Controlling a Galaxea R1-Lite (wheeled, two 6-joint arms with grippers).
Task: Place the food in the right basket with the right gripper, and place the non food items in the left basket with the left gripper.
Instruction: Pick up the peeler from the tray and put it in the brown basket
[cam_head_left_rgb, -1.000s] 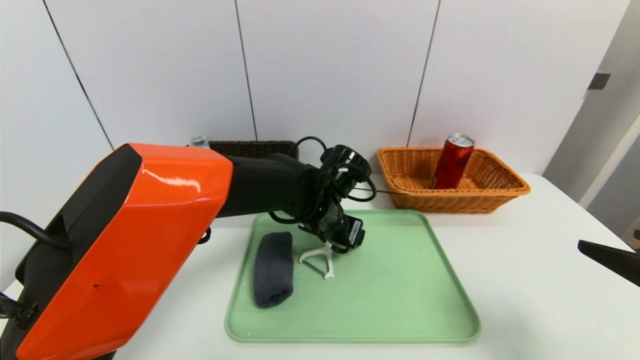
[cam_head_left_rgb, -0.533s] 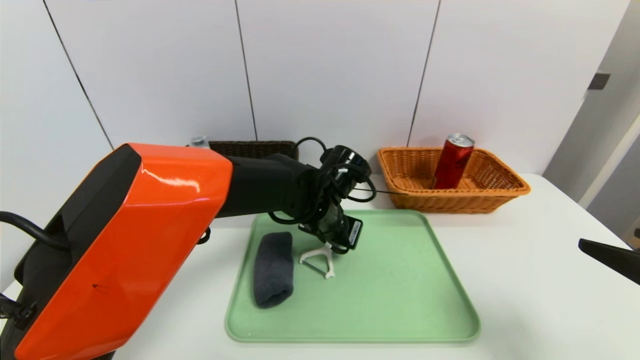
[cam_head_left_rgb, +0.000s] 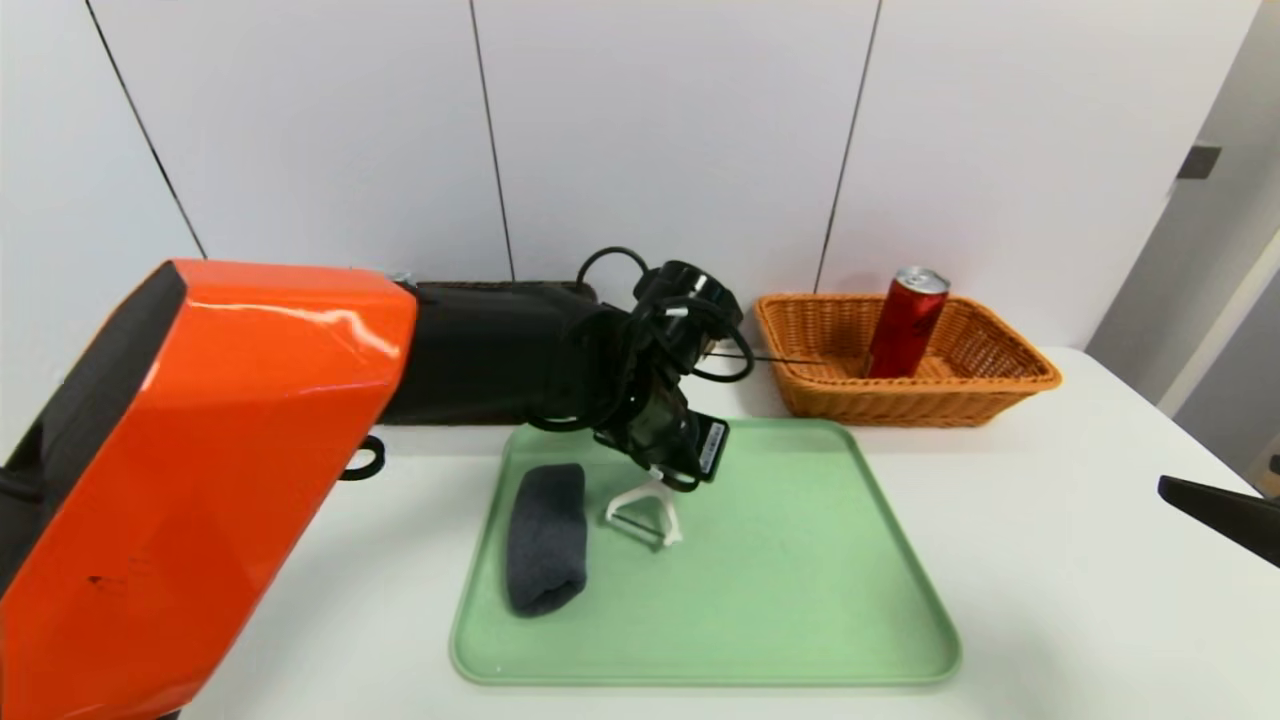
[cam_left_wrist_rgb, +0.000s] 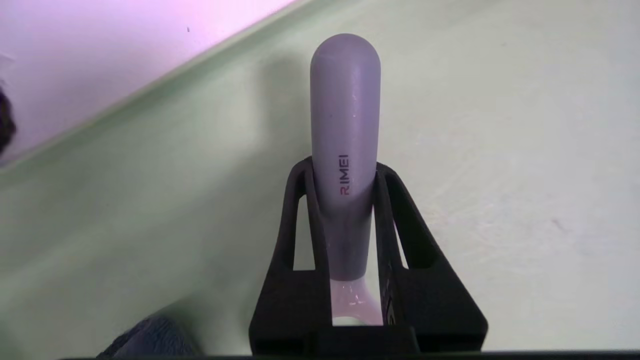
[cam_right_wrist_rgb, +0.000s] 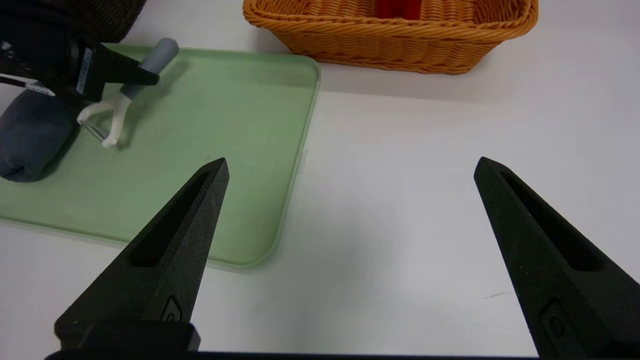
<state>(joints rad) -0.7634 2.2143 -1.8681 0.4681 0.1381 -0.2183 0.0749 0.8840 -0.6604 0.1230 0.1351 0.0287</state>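
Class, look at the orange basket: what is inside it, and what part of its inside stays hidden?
Inside the orange basket one red can stands tilted, its silver top above the rim. The near wall hides the can's base and the front of the basket floor, so anything lying low there cannot be seen.

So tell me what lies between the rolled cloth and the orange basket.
In the head view, the peeler, held by the left pincer, just above the green tray.
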